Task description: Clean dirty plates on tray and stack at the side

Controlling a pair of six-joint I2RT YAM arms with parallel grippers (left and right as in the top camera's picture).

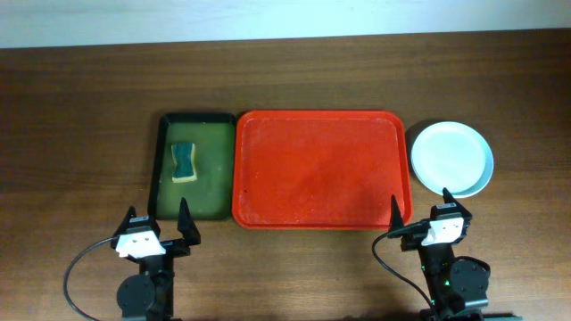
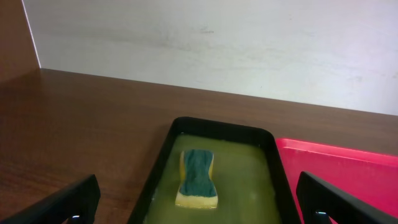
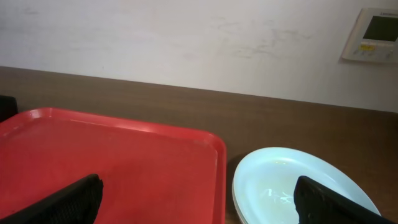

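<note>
The red tray [image 1: 321, 169] lies in the middle of the table with nothing on it; it also shows in the right wrist view [image 3: 112, 162] and at the right edge of the left wrist view [image 2: 348, 168]. The plates [image 1: 451, 159] sit in one stack on the table just right of the tray, the top one pale blue-mint; the stack shows in the right wrist view [image 3: 292, 186]. My left gripper [image 1: 159, 234] is open and empty, near the front edge below the green tray. My right gripper [image 1: 419, 223] is open and empty, near the front edge by the red tray's right corner.
A dark green tray [image 1: 194, 168] with yellowish liquid and a green-and-yellow sponge [image 1: 183, 161] stands left of the red tray; the sponge also shows in the left wrist view [image 2: 197, 178]. A white wall runs behind the table, with a small wall panel [image 3: 375, 34].
</note>
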